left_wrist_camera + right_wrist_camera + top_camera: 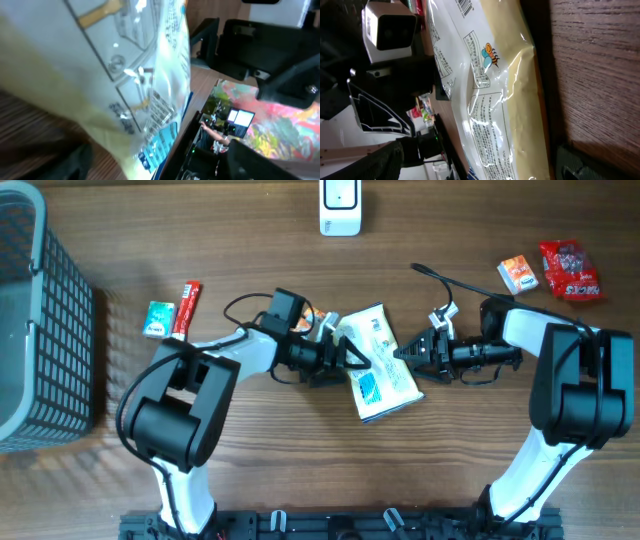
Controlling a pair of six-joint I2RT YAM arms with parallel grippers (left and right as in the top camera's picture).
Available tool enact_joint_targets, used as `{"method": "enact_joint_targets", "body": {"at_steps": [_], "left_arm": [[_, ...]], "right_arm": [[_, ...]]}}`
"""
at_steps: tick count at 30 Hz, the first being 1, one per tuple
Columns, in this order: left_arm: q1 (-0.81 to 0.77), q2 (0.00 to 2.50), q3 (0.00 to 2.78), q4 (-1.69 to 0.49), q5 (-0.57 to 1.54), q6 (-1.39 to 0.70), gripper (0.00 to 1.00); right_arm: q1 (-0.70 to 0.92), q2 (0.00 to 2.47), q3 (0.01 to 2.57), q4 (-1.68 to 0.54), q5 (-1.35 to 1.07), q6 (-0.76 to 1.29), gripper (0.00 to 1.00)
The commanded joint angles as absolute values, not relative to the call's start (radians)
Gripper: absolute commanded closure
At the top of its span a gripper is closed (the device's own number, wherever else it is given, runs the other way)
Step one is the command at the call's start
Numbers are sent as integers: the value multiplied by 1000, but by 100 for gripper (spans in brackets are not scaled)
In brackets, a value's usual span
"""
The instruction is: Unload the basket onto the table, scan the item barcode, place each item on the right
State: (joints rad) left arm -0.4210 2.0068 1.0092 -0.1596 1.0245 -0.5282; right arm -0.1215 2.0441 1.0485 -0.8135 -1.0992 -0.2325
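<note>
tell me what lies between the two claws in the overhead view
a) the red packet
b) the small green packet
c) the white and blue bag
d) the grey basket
c: the white and blue bag lies mid-scene, with the left claw at one edge and the right claw at the opposite edge.

**White Shells, Black Joints**

My left arm (252, 350) and right arm (525, 328) share one build: smooth white link shells between bulky black joint housings. My left gripper (350, 357) and right gripper (402, 353) are black, with angular, framed fingers. Thin black cables (234, 306) loop near each wrist. Both arms stand on a black base rail (340, 526) dotted with small pale fittings.
</note>
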Motion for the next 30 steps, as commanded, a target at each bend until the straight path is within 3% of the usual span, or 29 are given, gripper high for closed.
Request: {"method": "enact_joint_targets", "body": {"at_steps": [1, 3, 6, 10, 17, 30], "left_arm": [[-430, 2025, 1008, -144, 948, -621, 36], [-430, 2025, 1008, -145, 899, -671, 45], [-430, 2025, 1008, -131, 896, -698, 47], [-442, 2025, 1008, -101, 905, -716, 71], [-470, 2025, 1008, -68, 923, -776, 95], [-438, 2021, 1008, 216, 1265, -898, 96]], "right_arm": [[-109, 2096, 1022, -801, -989, -225, 4], [-109, 2096, 1022, -801, -989, -224, 4], [-109, 2096, 1022, -801, -989, -209, 5], [-108, 2096, 1018, -801, -989, -221, 5], [-107, 2096, 971, -766, -1011, -232, 5], [-108, 2096, 947, -733, -1045, -204, 5]]}}
